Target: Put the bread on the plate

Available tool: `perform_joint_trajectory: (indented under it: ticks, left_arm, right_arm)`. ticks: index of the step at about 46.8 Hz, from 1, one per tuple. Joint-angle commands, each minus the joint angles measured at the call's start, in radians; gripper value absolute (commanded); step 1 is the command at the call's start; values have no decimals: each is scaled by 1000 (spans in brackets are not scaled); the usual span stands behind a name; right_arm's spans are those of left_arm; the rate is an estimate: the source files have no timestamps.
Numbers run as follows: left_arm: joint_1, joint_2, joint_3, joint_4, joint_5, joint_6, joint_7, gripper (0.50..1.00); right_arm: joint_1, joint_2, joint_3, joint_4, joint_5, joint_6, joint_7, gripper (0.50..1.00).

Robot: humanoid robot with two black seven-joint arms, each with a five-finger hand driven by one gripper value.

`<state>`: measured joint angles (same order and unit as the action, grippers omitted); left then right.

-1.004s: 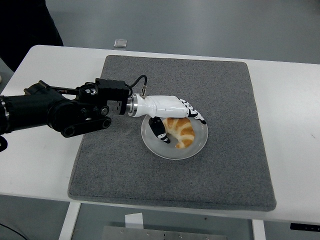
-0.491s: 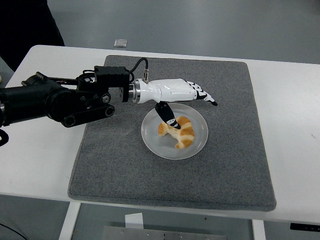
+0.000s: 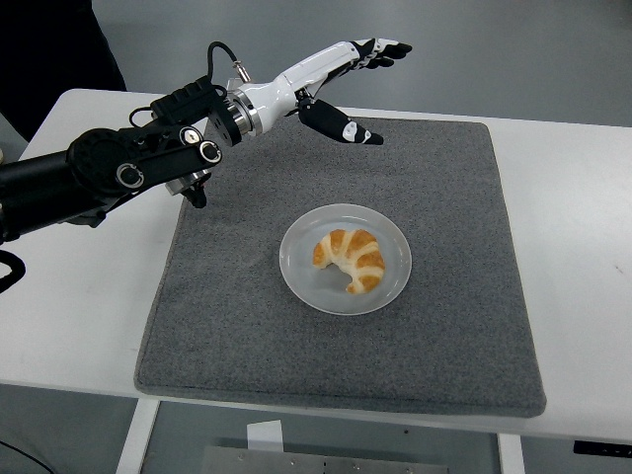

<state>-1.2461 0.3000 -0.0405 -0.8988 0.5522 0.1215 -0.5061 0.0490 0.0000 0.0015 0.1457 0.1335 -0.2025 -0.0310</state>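
A golden croissant [image 3: 351, 258] lies on the round white plate [image 3: 298, 277], which sits in the middle of the grey mat [image 3: 237, 326]. My left hand [image 3: 367, 87] hovers high over the mat's far edge, well above and behind the plate, with fingers stretched out and thumb apart, holding nothing. Its black arm [image 3: 99, 178] comes in from the left edge. No right arm shows.
The white table [image 3: 69, 316] extends around the mat on all sides. A small grey square object [image 3: 238, 85] lies on the floor beyond the table's far edge. A person's dark clothing [image 3: 49, 49] shows at the top left corner.
My left hand let go of the croissant, which stays on the plate. The hand rose and drew back toward the mat's far edge, fingers still open.
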Motion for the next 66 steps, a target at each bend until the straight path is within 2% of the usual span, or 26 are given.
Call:
perform_joint_trajectory:
  ticks: [1,10,16,22,29,34,41,45,49,59,66]
  left_arm:
    - [-1,-1,-1,30,-121,1,1,994]
    - [0,1,-28,109,-425,0,24,994]
    - [28,5,-45,162,-572,0,29,994]
    - [76,5,-151,196,-679,-16,49,994]
    - [148,4,-317,208,-695,-28,152,994]
    - [183,-4,-421,238,-696,-29,187,994]
    - [211,-27,-535,261,-716,-34,189,994]
    - [237,-32,-579,267,-745,-66,189,994]
    - [243,-44,-588,287,-768,-94,189,994]
    - [243,-90,-599,354,-828,-106,189,994]
    - [247,-91,-601,354,-857,-171,184,994]
  right_arm:
    - [0,0,0,0,0,0,-1,952]
    - [0,0,0,0,0,0,0,952]
    - [0,0,0,0,0,0,0,952]
    - [0,0,0,0,0,0,0,952]
    - [0,0,0,0,0,0,-1,952]
    - [0,0,0,0,0,0,0,952]
    - [0,0,0,0,0,0,0,952]
    - [-5,0,2,2,2,0,0,952]
    - [0,0,0,0,-2,0,0,952]
    - [-1,0,2,2,2,2,-1,952]
    - [-5,0,3,2,8,0,-1,952]
